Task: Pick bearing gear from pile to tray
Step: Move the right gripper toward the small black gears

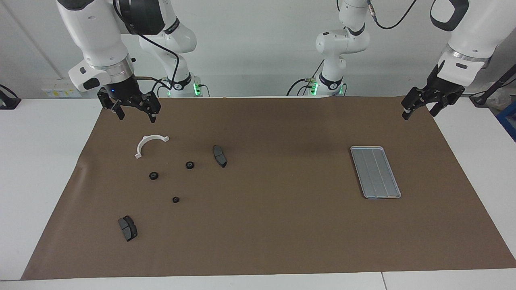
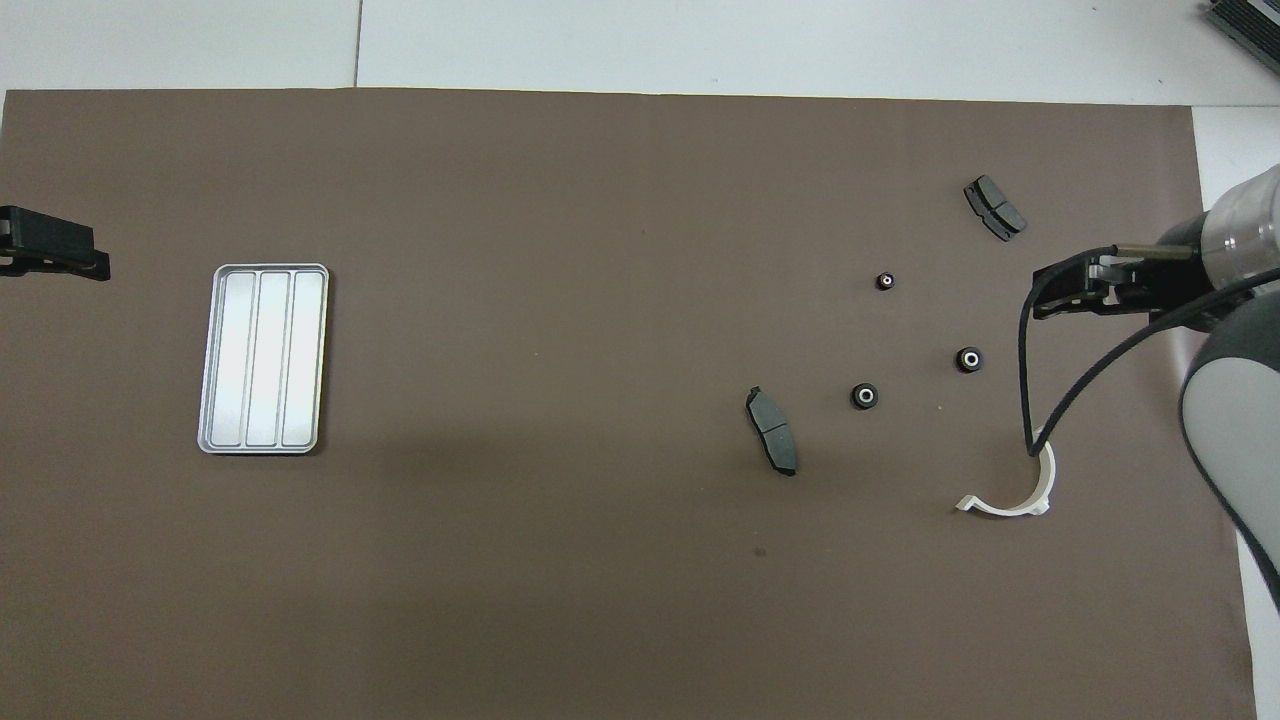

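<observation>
Reading the facing view left to right, clock directions taken on that view. The right gripper (image 1: 135,114) hangs over the brown mat (image 1: 274,225) at the right arm's end of the table, jaws spread wide and holding nothing; the white half-ring bracket (image 1: 150,144) lies on the mat at about 5 o'clock from it. The pile is a loose scatter, none of the parts touching. From the bracket, one bearing gear (image 1: 153,176) sits at 6 o'clock, a second gear (image 1: 190,165) at 4 o'clock, a third gear (image 1: 175,199) farther from the robots at 5 o'clock. One dark brake-pad-shaped piece (image 1: 219,156) lies at 3 o'clock of the second gear; the other pad-shaped piece (image 1: 127,228) at 8 o'clock of the third gear, farthest from the robots. The tray (image 1: 397,195) is well apart, toward the left arm's end, with nothing in it. The left gripper (image 1: 419,108) waits over the mat's corner at 1 o'clock of the tray, jaws also open and empty. Judgement: the task stands at its first step, the approach, with no gear picked yet. The next move calls for the right gripper to choose one gear, centre above it, descend with jaws open and close on it; the gears are small and low, so alignment looks critical.
</observation>
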### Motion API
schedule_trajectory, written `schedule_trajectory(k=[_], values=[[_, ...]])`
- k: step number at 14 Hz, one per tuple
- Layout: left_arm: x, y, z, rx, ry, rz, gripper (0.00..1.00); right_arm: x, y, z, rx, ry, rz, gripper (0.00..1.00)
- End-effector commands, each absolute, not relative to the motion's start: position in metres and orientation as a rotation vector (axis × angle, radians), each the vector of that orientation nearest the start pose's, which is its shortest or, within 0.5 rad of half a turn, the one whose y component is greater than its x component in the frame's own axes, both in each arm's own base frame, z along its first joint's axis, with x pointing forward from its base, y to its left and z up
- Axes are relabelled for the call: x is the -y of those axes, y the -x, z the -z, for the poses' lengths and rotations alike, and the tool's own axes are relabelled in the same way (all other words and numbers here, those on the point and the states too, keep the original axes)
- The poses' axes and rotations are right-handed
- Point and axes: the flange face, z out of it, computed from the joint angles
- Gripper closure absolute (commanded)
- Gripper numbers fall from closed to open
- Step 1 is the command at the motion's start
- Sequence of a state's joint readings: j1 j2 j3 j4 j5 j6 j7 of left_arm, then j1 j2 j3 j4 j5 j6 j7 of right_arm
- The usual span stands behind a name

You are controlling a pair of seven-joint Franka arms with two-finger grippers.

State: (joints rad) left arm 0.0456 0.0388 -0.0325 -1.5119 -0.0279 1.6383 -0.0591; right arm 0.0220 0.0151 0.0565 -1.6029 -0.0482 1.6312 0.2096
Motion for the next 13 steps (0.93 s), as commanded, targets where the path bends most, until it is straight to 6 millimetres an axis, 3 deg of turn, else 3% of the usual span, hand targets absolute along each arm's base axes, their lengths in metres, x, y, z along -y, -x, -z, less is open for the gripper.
schedule_trajectory(k=[1,9,13], values=[[-0.004,-0.579,-0.639,0.093,3.153,0.167,0.00,-0.038,-0.556,-0.608,-0.202,3.182,0.050,0.00],[-0.005,-0.580,-0.638,0.098,3.151,0.171,0.00,-0.034,-0.565,-0.603,-0.161,3.177,0.104,0.00],[-0.007,-0.584,-0.634,0.103,3.153,0.176,0.00,-0.030,-0.599,-0.562,-0.141,3.169,0.131,0.00]])
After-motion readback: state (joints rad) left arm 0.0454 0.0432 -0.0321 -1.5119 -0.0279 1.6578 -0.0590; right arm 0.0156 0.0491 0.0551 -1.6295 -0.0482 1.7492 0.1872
